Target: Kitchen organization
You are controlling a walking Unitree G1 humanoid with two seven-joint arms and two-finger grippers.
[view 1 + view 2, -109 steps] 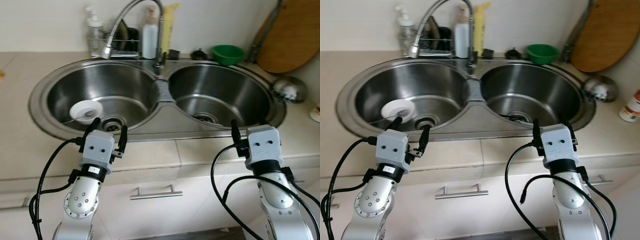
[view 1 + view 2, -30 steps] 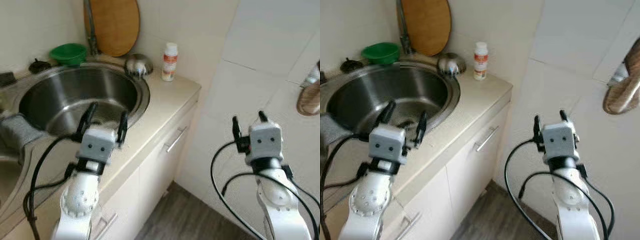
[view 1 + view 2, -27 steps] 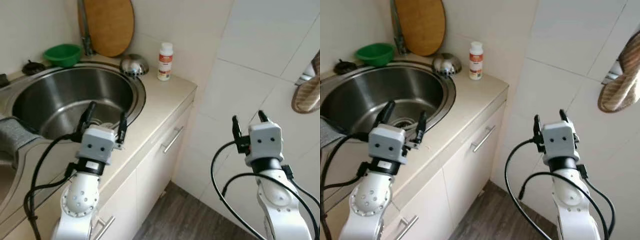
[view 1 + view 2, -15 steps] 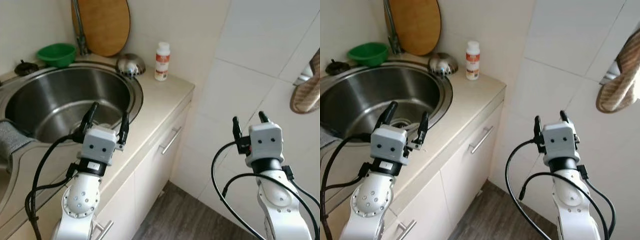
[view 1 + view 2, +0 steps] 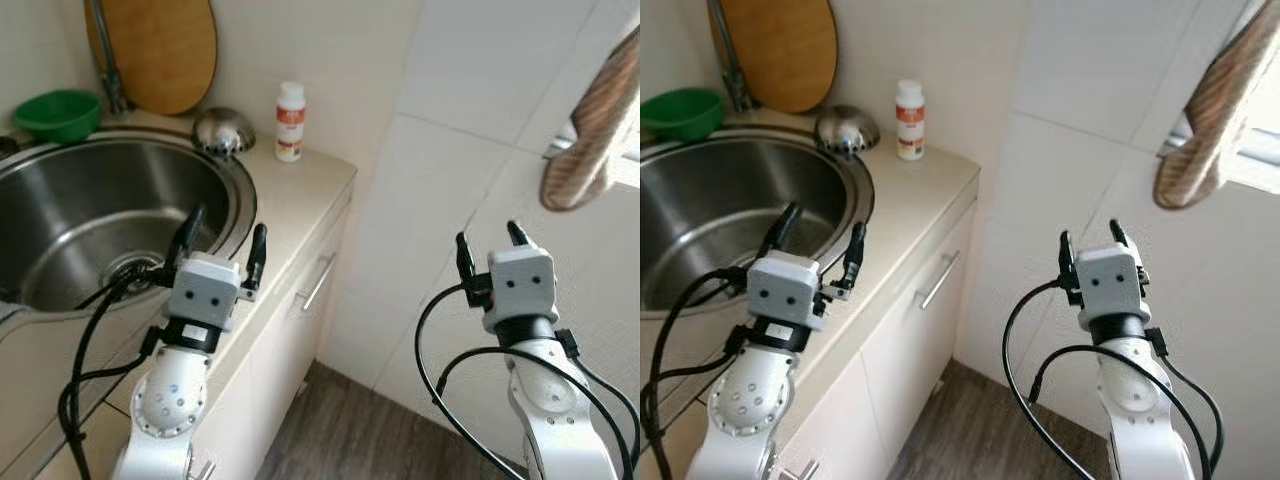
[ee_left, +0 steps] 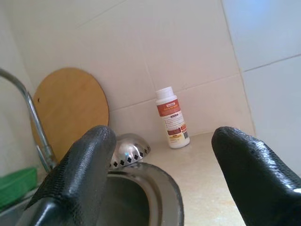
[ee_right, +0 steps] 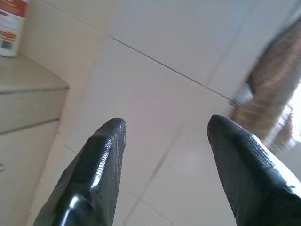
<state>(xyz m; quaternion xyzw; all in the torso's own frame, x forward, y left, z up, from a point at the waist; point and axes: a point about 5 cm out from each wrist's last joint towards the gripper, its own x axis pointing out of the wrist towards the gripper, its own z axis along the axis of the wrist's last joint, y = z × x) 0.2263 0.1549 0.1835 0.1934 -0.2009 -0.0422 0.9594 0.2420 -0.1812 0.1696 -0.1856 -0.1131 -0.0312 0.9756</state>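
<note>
A steel sink basin (image 5: 90,200) is set into a beige counter (image 5: 290,200) at my left. At the counter's far end stand a white bottle with an orange label (image 5: 289,121), a steel ladle bowl (image 5: 223,131), a green bowl (image 5: 57,113) and a round wooden board (image 5: 150,50) leaning on the wall. My left gripper (image 5: 222,238) is open and empty over the counter edge by the basin, facing the bottle (image 6: 171,117). Out over the floor in front of the tiled wall, my right gripper (image 5: 487,243) is open and empty too.
White cabinet doors with a metal handle (image 5: 313,282) run below the counter. A tiled wall (image 5: 440,170) meets the counter's end. A brown cloth (image 5: 590,120) hangs high on the right. Dark wood floor (image 5: 350,430) lies between the cabinet and the wall.
The camera has swung right: sink and counter slid left in view, and more of the tiled wall and the hanging cloth came in. Both grippers stay open and empty.
</note>
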